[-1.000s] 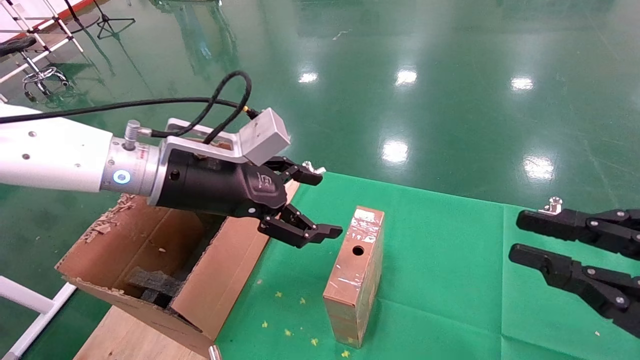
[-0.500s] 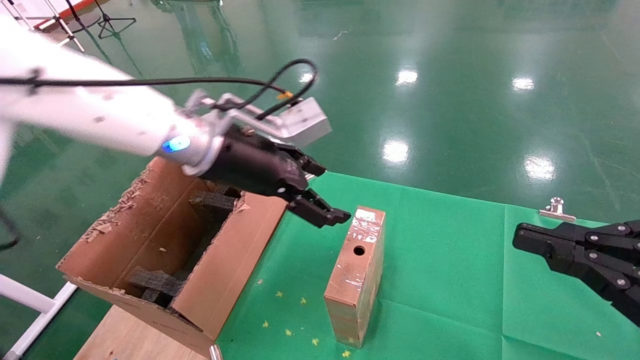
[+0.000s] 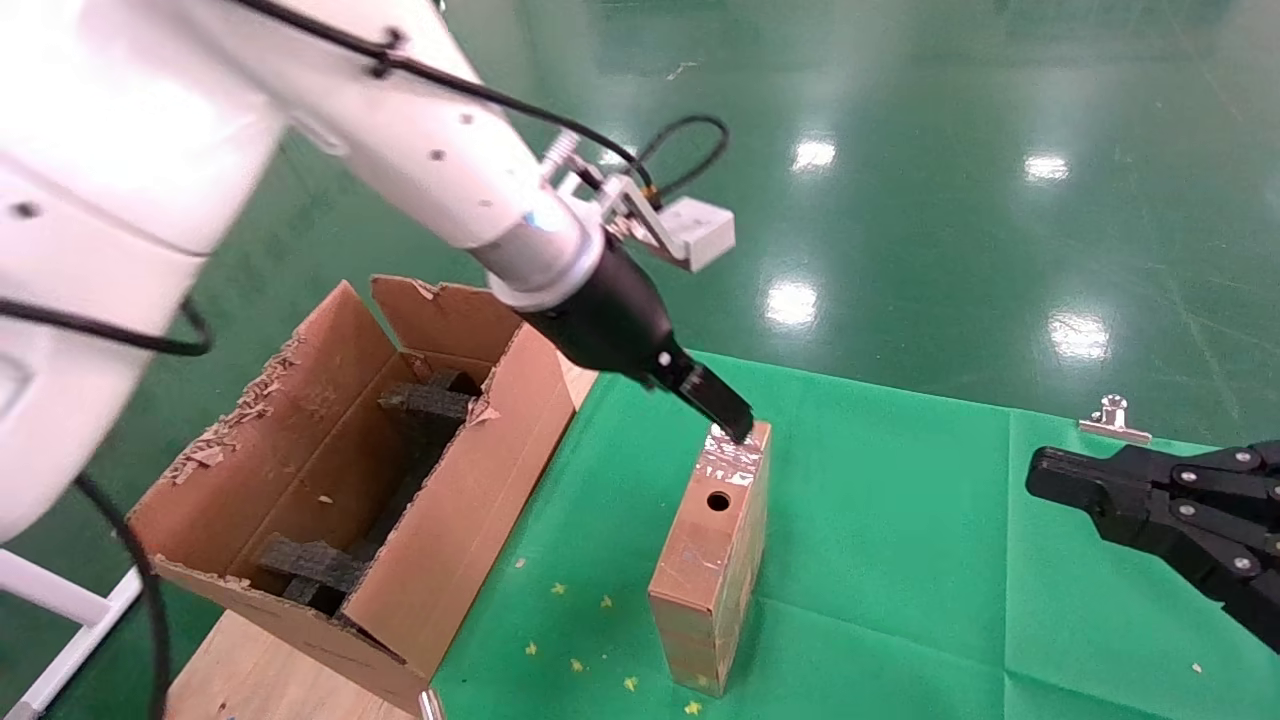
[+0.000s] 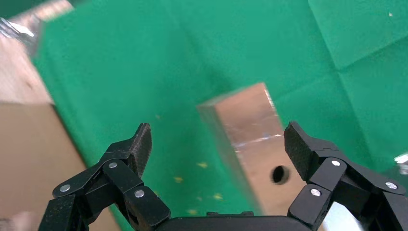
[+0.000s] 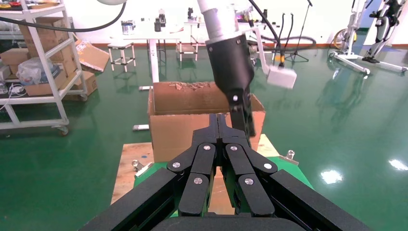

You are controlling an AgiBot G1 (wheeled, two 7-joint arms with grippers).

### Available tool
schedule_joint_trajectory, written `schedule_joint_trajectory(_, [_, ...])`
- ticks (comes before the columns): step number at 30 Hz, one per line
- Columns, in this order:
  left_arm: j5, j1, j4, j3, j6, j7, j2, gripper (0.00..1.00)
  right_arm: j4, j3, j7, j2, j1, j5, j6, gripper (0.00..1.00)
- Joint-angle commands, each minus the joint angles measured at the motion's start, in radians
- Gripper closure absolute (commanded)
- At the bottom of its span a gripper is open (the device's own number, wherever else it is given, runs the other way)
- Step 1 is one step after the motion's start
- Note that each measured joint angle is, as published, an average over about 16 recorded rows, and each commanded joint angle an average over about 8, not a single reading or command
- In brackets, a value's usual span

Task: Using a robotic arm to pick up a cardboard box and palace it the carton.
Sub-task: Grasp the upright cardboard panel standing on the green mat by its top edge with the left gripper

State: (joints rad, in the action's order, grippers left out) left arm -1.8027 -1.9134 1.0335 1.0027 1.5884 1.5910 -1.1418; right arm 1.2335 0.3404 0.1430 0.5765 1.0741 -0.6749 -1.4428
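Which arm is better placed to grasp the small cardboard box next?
Left. The left gripper hangs right above the cardboard box, jaws open to either side of its top. The right gripper is held shut, off to the side above the green cloth.

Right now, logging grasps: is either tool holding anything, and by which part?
Nothing is held. The left tool is open above the cardboard box's far end, fingers not closed on it. The right tool is shut, empty.

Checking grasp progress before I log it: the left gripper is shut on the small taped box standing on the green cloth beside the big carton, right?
Not quite. The left wrist view shows the left gripper open, its jaws spread either side of the small taped box without gripping it. The box does stand on the green cloth beside the big carton.
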Motion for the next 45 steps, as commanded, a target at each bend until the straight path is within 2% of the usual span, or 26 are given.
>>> schedule_joint_trajectory(1, [0.015, -0.019, -0.051, 0.034, 0.0, 0.037, -0.033, 0.0, 0.0, 0.0, 0.0, 0.0, 0.0, 0.0, 0.0, 1.0])
schedule_joint_trajectory(10, [0.106, -0.033, -0.144, 0.178, -0.006, 0.093, -0.133, 0.0, 0.0, 0.0, 0.0, 0.0, 0.0, 0.0, 0.0, 1.0])
schedule_joint_trajectory(20, [0.119, -0.03, -0.155, 0.277, -0.03, 0.095, -0.171, 0.0, 0.0, 0.0, 0.0, 0.0, 0.0, 0.0, 0.0, 1.0])
schedule_joint_trajectory(21, [0.121, -0.03, -0.156, 0.281, -0.032, 0.093, -0.171, 0.0, 0.0, 0.0, 0.0, 0.0, 0.0, 0.0, 0.0, 0.95])
schedule_joint_trajectory(23, [0.125, -0.032, -0.158, 0.285, -0.035, 0.089, -0.17, 0.0, 0.0, 0.0, 0.0, 0.0, 0.0, 0.0, 0.0, 0.7])
schedule_joint_trajectory(24, [0.126, -0.032, -0.158, 0.286, -0.035, 0.088, -0.17, 0.04, 0.0, 0.0, 0.0, 0.0, 0.0, 0.0, 0.0, 0.58])
schedule_joint_trajectory(25, [0.128, -0.033, -0.159, 0.287, -0.036, 0.087, -0.17, 0.13, 0.0, 0.0, 0.0, 0.0, 0.0, 0.0, 0.0, 0.45])
schedule_joint_trajectory(28, [0.129, -0.033, -0.159, 0.287, -0.037, 0.087, -0.169, 0.5, 0.0, 0.0, 0.0, 0.0, 0.0, 0.0, 0.0, 0.08])
schedule_joint_trajectory(29, [0.129, -0.033, -0.159, 0.287, -0.037, 0.087, -0.169, 0.63, 0.0, 0.0, 0.0, 0.0, 0.0, 0.0, 0.0, 0.0])
schedule_joint_trajectory(31, [0.128, -0.033, -0.158, 0.285, -0.037, 0.088, -0.169, 0.88, 0.0, 0.0, 0.0, 0.0, 0.0, 0.0, 0.0, 0.0])
schedule_joint_trajectory(32, [0.128, -0.033, -0.158, 0.285, -0.037, 0.088, -0.169, 0.97, 0.0, 0.0, 0.0, 0.0, 0.0, 0.0, 0.0, 0.0])
schedule_joint_trajectory(33, [0.127, -0.033, -0.158, 0.285, -0.037, 0.088, -0.169, 1.0, 0.0, 0.0, 0.0, 0.0, 0.0, 0.0, 0.0, 0.0])
schedule_joint_trajectory(45, [0.123, -0.031, -0.156, 0.281, -0.034, 0.091, -0.168, 1.0, 0.0, 0.0, 0.0, 0.0, 0.0, 0.0, 0.0, 0.0])
